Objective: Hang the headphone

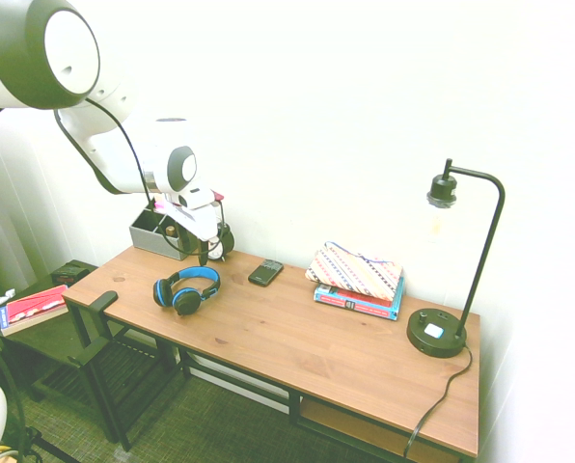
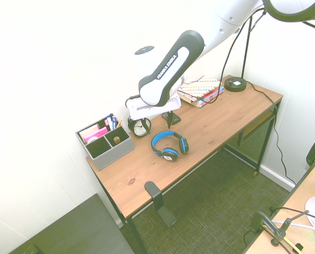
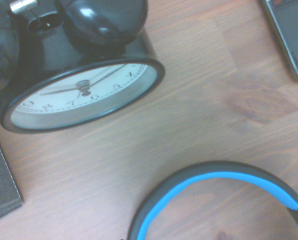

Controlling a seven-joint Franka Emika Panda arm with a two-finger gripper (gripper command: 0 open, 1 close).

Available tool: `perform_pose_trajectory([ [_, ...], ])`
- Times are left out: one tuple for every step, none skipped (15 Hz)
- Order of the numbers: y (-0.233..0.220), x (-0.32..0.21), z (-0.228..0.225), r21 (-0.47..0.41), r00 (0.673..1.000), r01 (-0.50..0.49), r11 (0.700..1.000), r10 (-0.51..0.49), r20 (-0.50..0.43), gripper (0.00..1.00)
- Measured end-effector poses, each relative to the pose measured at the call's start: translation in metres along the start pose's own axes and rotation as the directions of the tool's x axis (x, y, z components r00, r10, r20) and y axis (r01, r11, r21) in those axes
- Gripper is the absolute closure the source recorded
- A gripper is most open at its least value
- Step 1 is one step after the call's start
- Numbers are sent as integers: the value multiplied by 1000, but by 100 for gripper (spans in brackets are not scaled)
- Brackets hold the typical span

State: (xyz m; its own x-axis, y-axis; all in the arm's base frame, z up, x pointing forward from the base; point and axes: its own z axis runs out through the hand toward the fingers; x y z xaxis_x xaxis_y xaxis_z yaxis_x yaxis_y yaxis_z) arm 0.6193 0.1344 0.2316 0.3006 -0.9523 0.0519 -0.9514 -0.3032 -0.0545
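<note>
Clock (image 1: 222, 241) and grey organizer (image 1: 156, 231) crowd worktop (image 1: 297, 338) just behind headphone (image 1: 187, 287); phone (image 1: 265, 272) lies beside. Bare wood in front, also between phone and books (image 1: 357, 299). Lamp (image 1: 451, 270) stands far end.

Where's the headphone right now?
The headphone lies flat on the desk in the second exterior view, in front of the alarm clock and beside the gray organizer, not yet hung.

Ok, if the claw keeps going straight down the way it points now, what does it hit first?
Most likely the blue-banded black headphone. The claw hangs open; depth is hard to judge.
</note>
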Motion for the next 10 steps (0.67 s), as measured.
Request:
perform_pose_trajectory([
  [-3,-2,7,9,1000,-1,1000,1,5,0],
  [-6,-6,13,14,1000,0,1000,0,11,0],
  [-8,-10,18,16,1000,6,1000,-6,13,100],
  [-9,-13,23,16,1000,9,1000,-10,13,100],
  [-10,-15,30,11,1000,10,1000,-10,14,100],
  [-11,-17,37,7,1000,5,1000,-5,20,100],
  [-13,-16,45,5,1000,-1,1000,1,24,100],
  [-16,-17,52,4,1000,-4,1000,4,27,100],
  [-18,-17,58,4,1000,-5,1000,5,29,100],
  [-21,-19,61,6,999,-5,1000,5,32,100],
])
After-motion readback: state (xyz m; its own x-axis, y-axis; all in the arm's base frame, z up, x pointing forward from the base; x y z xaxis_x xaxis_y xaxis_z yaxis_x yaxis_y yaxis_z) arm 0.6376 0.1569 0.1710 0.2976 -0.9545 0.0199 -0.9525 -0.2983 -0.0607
